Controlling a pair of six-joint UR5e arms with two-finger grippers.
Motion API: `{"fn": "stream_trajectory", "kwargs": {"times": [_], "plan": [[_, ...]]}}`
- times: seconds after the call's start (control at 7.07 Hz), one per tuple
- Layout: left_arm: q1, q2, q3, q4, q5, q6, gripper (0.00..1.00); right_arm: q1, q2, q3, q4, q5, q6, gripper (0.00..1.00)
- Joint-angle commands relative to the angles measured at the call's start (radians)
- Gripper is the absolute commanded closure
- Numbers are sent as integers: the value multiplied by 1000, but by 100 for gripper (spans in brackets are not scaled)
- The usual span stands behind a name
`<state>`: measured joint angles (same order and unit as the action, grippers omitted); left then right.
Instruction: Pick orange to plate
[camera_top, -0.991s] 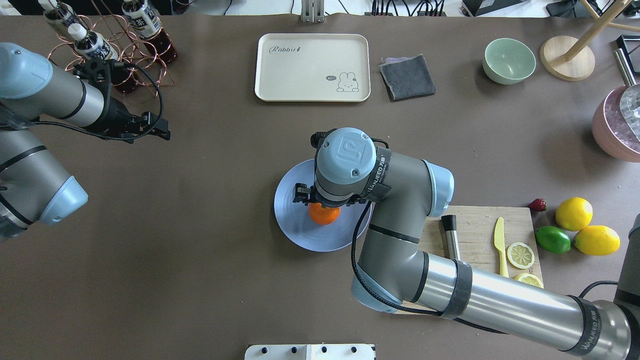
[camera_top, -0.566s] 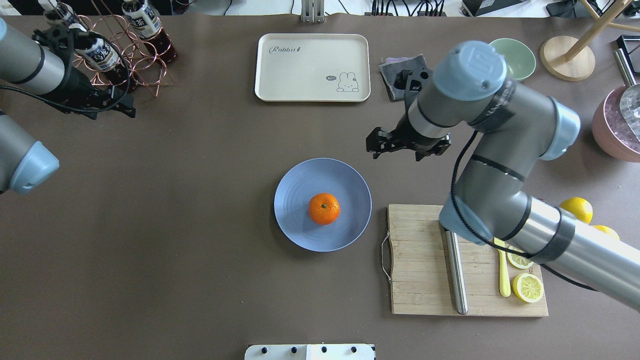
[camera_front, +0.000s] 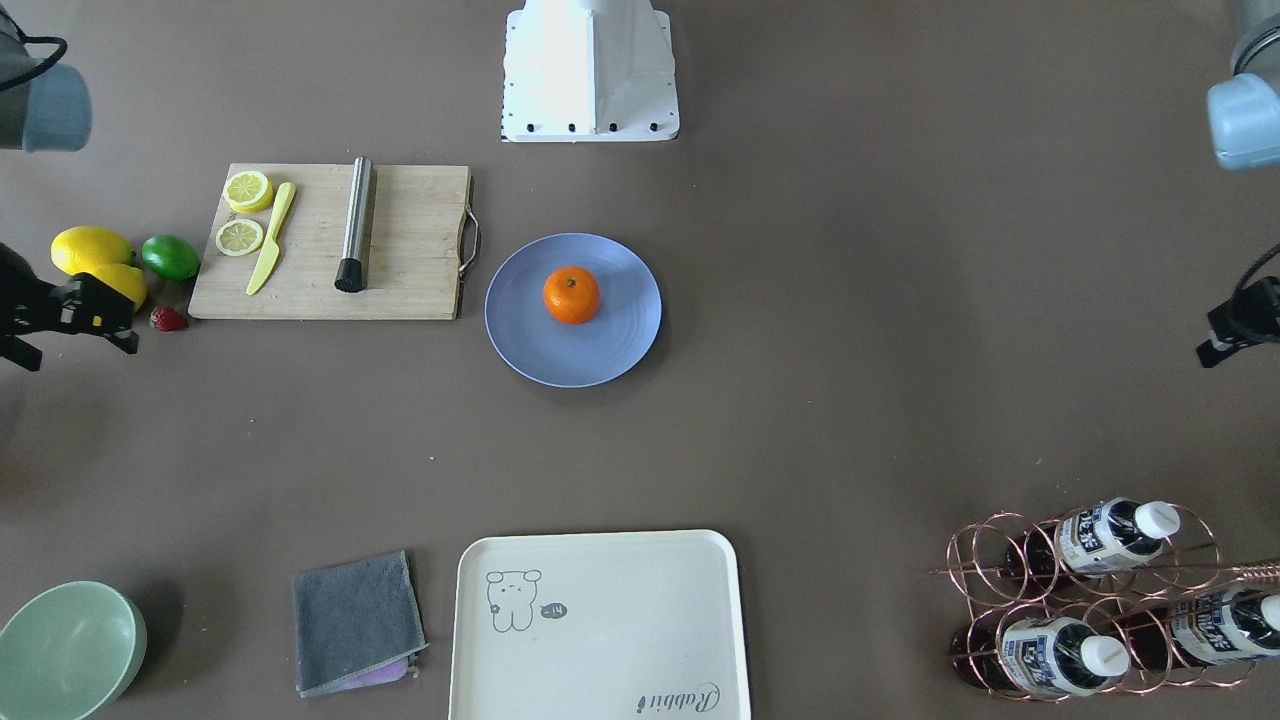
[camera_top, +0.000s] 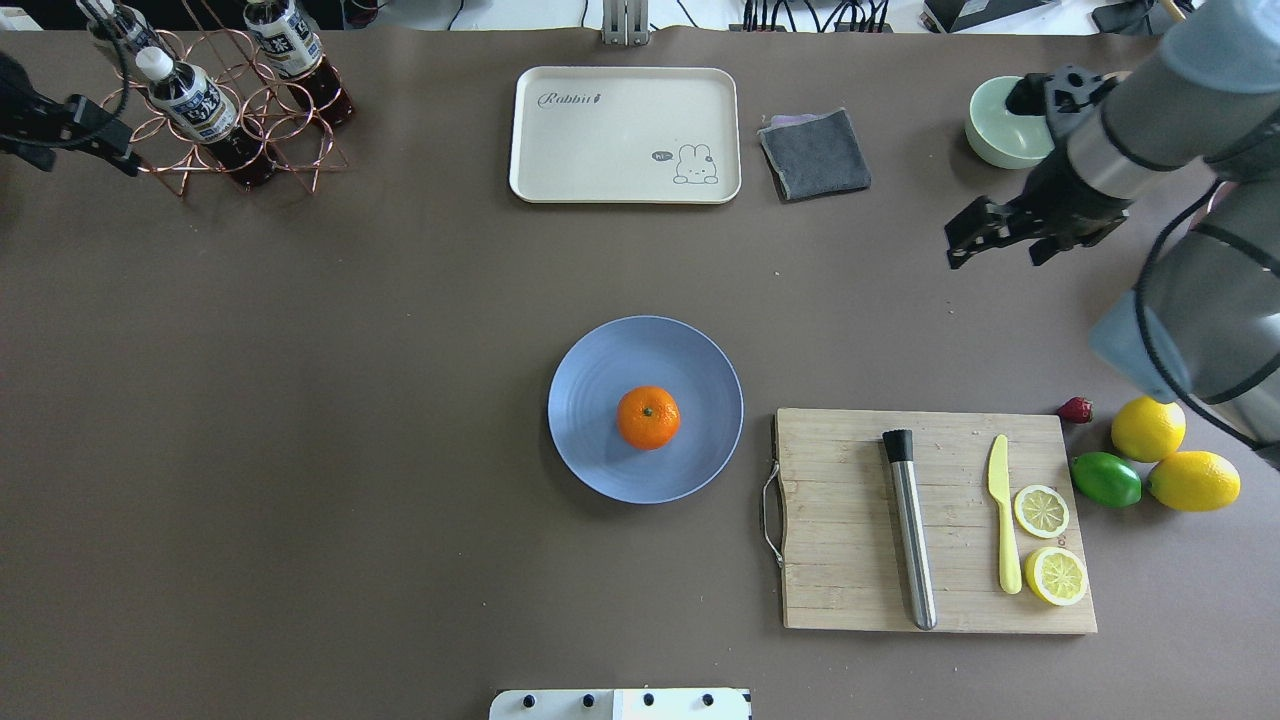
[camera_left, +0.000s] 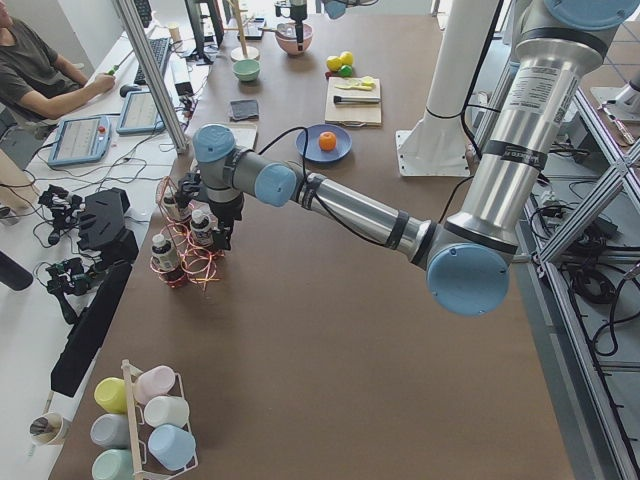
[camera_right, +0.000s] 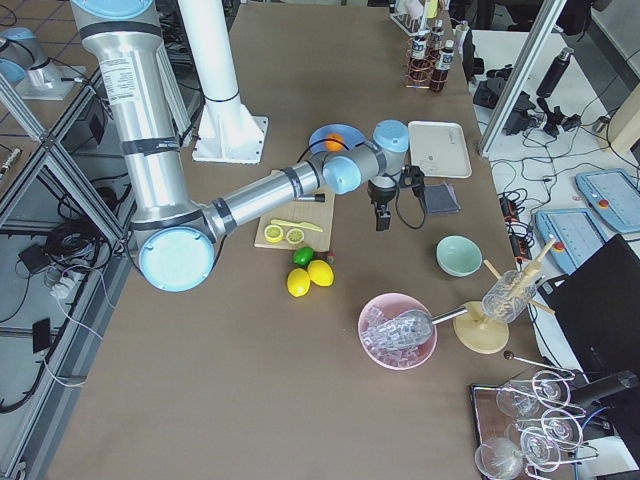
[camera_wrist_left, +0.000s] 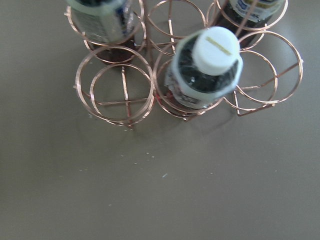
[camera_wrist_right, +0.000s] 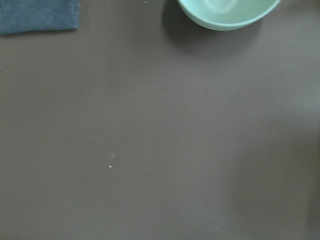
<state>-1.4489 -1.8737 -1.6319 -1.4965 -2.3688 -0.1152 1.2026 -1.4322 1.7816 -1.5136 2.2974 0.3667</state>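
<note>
Seems the last step, with the small round orange fruit (camera_top: 648, 417) lying free in the middle of the round periwinkle-blue plate (camera_top: 590, 450), right gripper (camera_top: 1003, 245) spread open and empty at two o'clock, left gripper (camera_top: 95, 140) at ten o'clock, also open; probably calls only for parking.

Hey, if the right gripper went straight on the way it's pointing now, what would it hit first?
Probably the bare brown tabletop. The right gripper points downward, between the pale green round bowl and the cutting board, touching neither. Its height is unclear.
</note>
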Motion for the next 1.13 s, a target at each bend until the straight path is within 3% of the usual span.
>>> {"fn": "stream_trajectory", "kwargs": {"times": [0.0,0.14,0.28,0.71,0.99], "plan": [[-176,-1,152,87,-12,371,4,179,-97,-83,1,31,-312,0],[-185,10,190,87,-9,405,4,254,-102,-152,0,34,-427,0],[-185,87,184,35,-7,394,3,302,-91,-212,1,39,-510,0],[-180,100,147,16,-7,371,3,324,-100,-226,-2,39,-519,0],[-174,128,161,-62,-3,370,3,322,-93,-232,-8,40,-508,0]]}}
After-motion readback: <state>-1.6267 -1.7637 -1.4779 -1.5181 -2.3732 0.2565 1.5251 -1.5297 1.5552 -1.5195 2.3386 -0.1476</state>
